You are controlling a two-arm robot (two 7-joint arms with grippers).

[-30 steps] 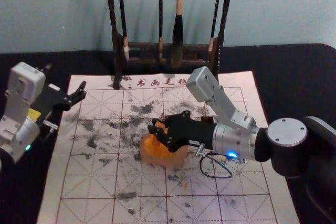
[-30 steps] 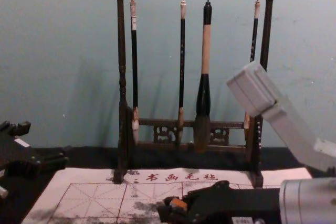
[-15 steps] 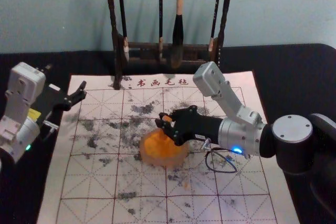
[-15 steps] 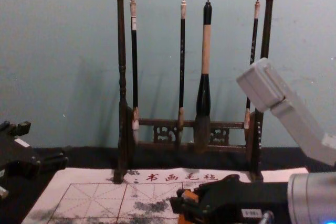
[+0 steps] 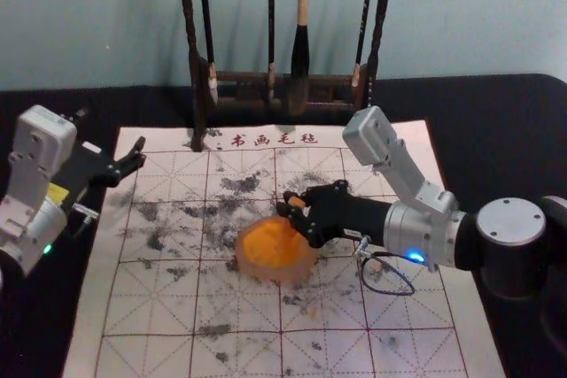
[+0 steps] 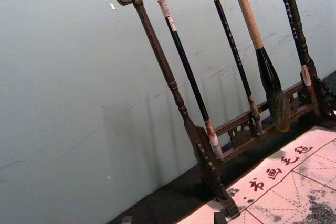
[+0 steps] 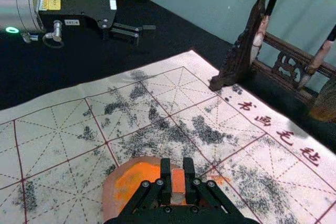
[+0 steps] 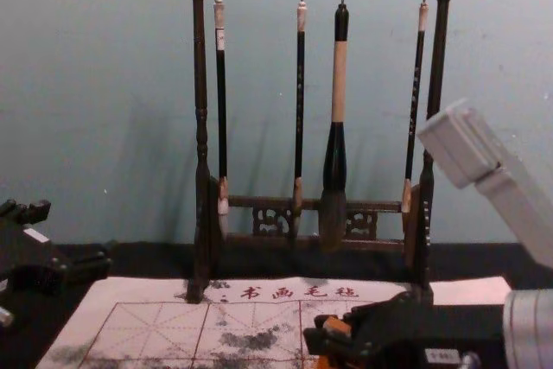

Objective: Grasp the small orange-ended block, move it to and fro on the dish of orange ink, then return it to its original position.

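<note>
1. The right gripper (image 5: 291, 204) holds the small orange-ended block (image 5: 299, 204) at the far right edge of the ink dish (image 5: 307, 265) in the head view, its two fingers closed on the block's sides; whether block and ink touch cannot be told.
2. The left gripper (image 5: 112, 135) is parked at the far left corner of the writing mat (image 5: 239, 356), fingers spread, well apart from the dish.
3. The dish sits near the mat's middle, with gridded mat on every side of it; beyond the mat's edges lies black cloth (image 5: 514, 112).
4. At the mat's far edge stands a brush rack (image 8: 200, 92), with room between it and the right gripper.
5. The block is slim and straight-sided, orange above and paler below. The dish is rounded, with a pinkish rim around bright orange ink.
6. Dark blotches mottle the pale mat. The rack is dark carved wood, hung with three slender brushes and one thick brush (image 8: 338, 84).
</note>
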